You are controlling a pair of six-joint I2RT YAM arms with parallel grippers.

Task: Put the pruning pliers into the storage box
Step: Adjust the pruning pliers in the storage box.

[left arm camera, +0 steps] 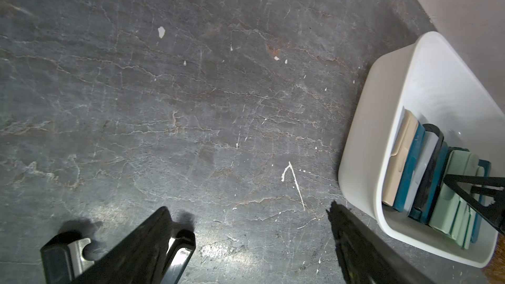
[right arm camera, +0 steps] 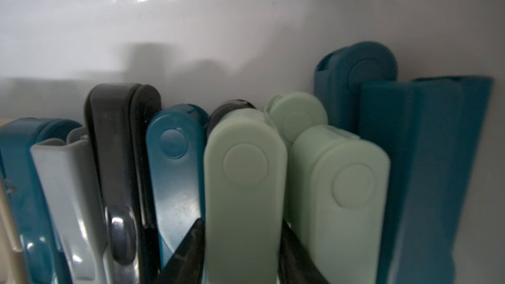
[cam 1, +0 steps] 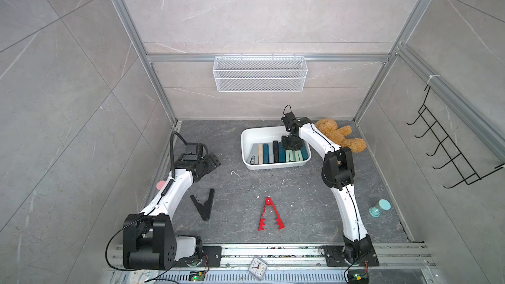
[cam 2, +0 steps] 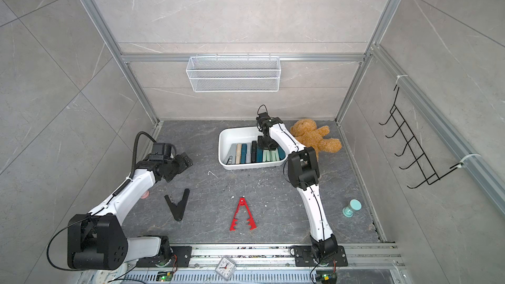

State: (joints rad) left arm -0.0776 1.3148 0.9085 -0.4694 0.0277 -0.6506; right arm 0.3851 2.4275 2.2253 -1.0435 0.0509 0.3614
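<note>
Mint pliers (right arm camera: 243, 187) stand edgewise in storage box (cam 1: 257, 135), packed tight to save room, right fingers (right arm camera: 188, 255) astride — gripping or not, cannot tell — left fingers (left arm camera: 153, 241) wide, empty.

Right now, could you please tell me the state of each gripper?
Left gripper: open, holding nothing.
Right gripper: astride a mint green pruning plier in the storage box; grip cannot be told.
</note>
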